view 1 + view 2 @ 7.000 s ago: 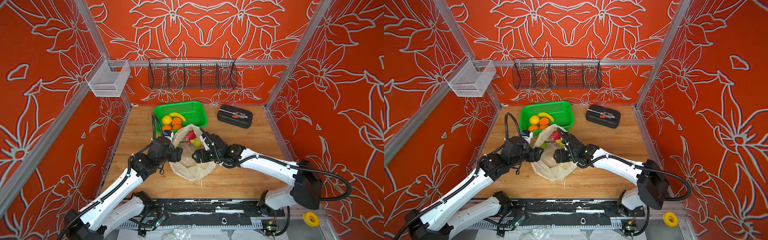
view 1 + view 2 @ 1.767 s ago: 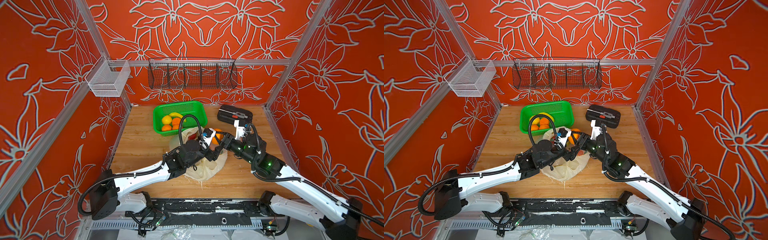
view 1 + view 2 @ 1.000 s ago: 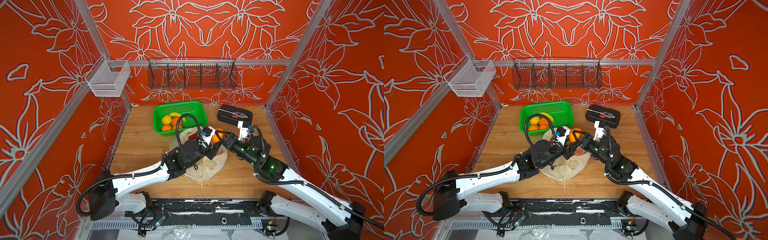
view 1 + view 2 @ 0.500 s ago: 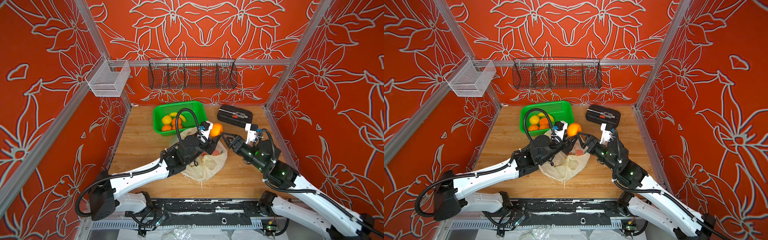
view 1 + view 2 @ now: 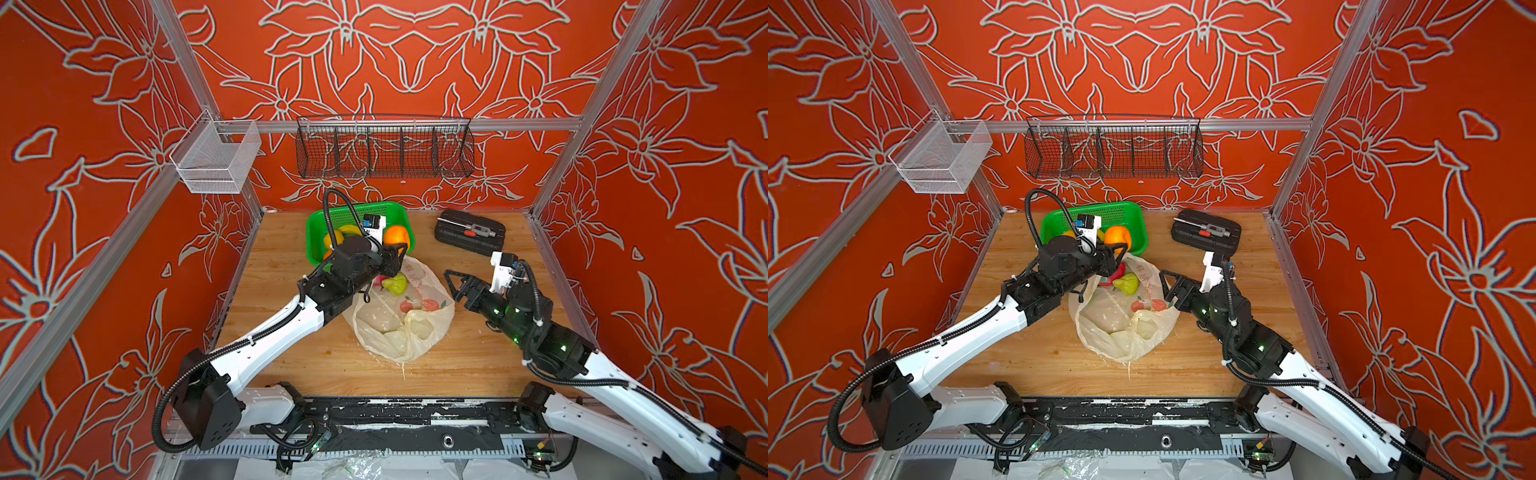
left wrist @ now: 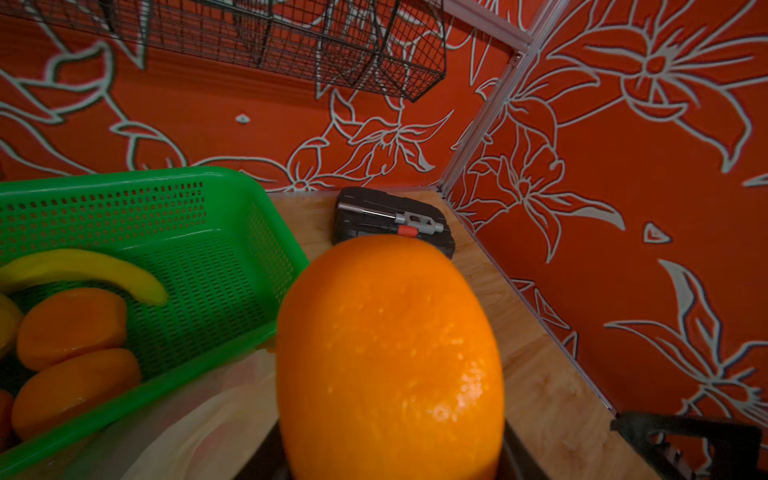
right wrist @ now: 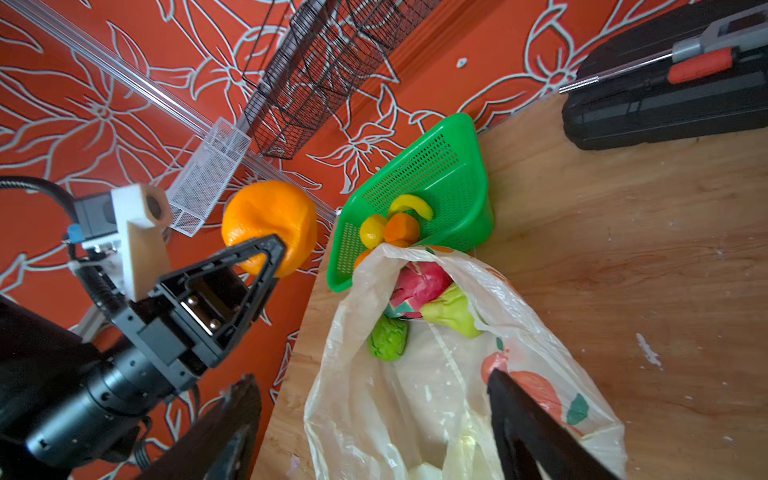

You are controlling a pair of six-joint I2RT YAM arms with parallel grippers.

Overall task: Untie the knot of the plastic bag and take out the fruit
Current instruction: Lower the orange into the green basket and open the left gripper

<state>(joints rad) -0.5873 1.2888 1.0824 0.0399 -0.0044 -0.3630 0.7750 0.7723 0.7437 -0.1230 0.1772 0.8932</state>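
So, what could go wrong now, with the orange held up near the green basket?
1. The left fingers grip only part of the orange, beside the green basket's rim; released, it might miss or bounce out.
2. The plastic bag lies unheld, the right fingers open and apart from it; the green fruit at its mouth could roll out.

Left pincer [image 5: 397,252] carried the orange [image 5: 396,237] toward the basket [image 5: 400,211]; right pincer [image 5: 451,286] opened, withdrew.

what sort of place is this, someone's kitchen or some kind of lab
Most likely a robot test booth, not a kitchen: an aluminium frame edges printed floral walls, and a left arm and right arm are mounted at the front of the table.
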